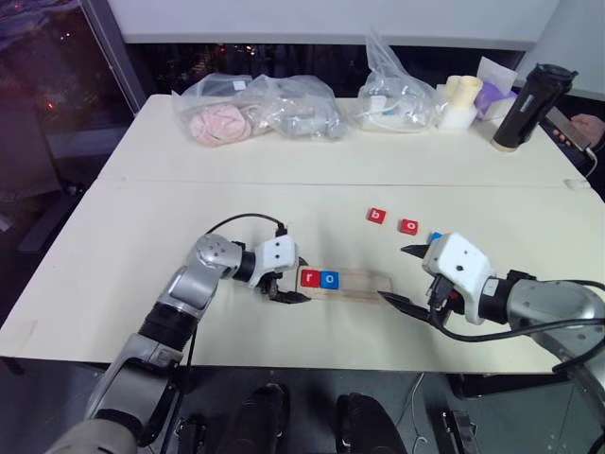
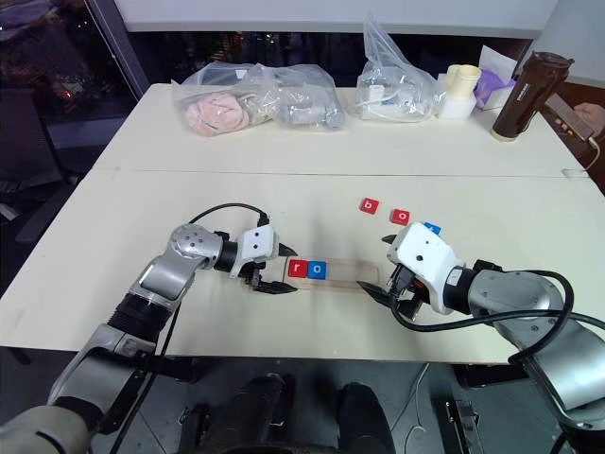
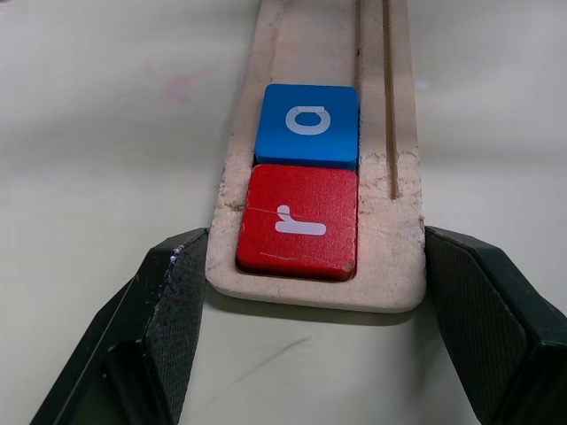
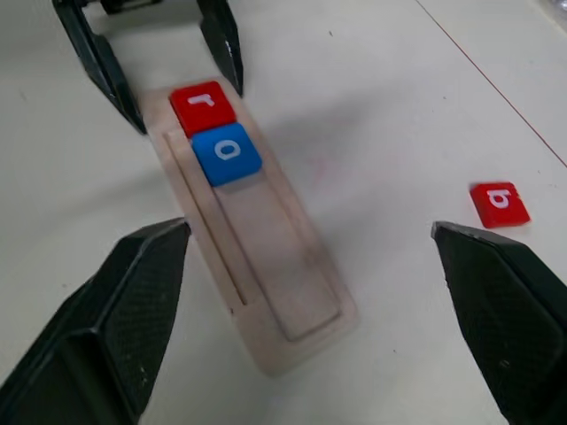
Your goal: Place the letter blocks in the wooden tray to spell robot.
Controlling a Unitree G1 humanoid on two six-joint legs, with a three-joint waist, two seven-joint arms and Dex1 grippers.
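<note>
My left gripper [image 1: 297, 282] has its two black fingers [image 3: 177, 292] closed on the near end of the wooden tray [image 1: 364, 282], one pad against each long side. They hold no block, and the grip is shifting the strip over the table. Just past my fingertips the red r block [image 3: 297, 221] sits at the groove's end. The blue o block [image 3: 307, 124] touches it, so the word is begun and three places stay bare.

At the tray's far end my right gripper [image 1: 397, 274] hangs with its fingers spread wide and empty, tilted down toward the strip. It seems ready to fetch the next letter.

Beyond the tray, apart from it on the pale table [image 1: 142, 236], lie the red b block [image 1: 376, 216] and the red o block [image 1: 408, 226] beside it. A blue block [image 1: 435, 235] peeks out behind my right wrist, and I cannot read its letter. By my reading the b goes in next.
</note>
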